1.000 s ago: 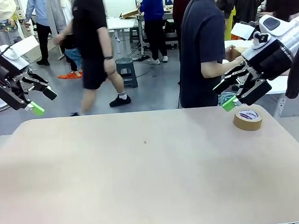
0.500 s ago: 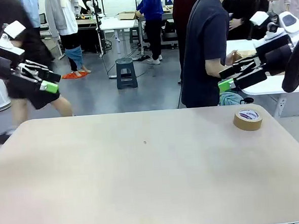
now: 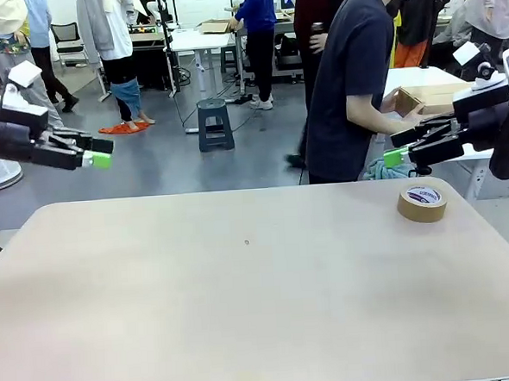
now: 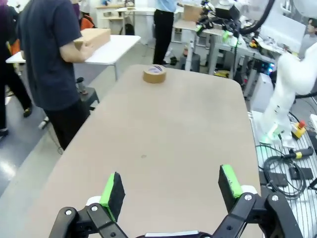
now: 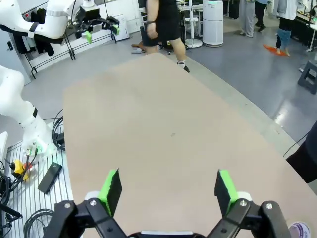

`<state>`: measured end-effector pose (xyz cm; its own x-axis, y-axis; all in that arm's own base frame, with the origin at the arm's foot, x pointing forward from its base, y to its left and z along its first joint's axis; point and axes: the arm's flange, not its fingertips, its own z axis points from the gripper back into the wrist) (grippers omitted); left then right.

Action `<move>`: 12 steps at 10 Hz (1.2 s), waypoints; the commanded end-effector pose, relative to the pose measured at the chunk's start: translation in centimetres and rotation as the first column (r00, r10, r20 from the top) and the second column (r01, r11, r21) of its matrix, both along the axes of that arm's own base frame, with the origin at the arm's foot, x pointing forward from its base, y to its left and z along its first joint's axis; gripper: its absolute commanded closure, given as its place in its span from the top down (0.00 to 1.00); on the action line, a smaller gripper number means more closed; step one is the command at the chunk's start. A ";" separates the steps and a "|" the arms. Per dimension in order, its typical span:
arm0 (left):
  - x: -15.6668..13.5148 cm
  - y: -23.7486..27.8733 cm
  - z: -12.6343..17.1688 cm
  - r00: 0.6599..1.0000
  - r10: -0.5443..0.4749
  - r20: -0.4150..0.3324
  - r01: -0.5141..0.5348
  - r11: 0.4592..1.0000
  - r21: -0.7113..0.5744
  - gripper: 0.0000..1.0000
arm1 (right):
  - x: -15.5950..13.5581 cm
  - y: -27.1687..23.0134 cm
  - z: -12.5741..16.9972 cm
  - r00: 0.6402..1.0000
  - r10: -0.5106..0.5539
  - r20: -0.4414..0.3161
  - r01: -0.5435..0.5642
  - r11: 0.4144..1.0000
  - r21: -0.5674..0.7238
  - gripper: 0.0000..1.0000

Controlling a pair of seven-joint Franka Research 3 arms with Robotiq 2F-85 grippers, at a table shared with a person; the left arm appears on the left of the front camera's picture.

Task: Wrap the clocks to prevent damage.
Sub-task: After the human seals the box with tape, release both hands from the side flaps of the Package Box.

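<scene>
Both arms hover with the left pincer and right pincer spread and empty; best wait, since the bench carries just a tape roll.

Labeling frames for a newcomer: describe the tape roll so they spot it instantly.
Start at the beige table and go to its far right corner, on the person's side. The tape roll lies flat there, below the right gripper: a brown ring with a white, printed core, and nothing beside it.
</scene>
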<state>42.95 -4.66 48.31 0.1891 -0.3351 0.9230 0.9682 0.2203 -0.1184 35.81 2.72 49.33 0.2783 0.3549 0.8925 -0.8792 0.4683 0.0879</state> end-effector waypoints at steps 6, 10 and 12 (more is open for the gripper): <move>-0.7 4.1 -0.4 0.999 -0.020 0.025 0.020 0.999 0.028 1.00 | -0.4 -1.6 1.3 0.998 -0.029 0.054 0.027 0.999 0.035 1.00; -0.7 4.1 -0.4 0.999 -0.020 0.025 0.020 0.999 0.028 1.00 | -0.4 -1.6 1.3 0.998 -0.029 0.054 0.027 0.999 0.035 1.00; -0.7 4.1 -0.4 0.999 -0.020 0.025 0.020 0.999 0.028 1.00 | -0.4 -1.6 1.3 0.998 -0.029 0.054 0.027 0.999 0.035 1.00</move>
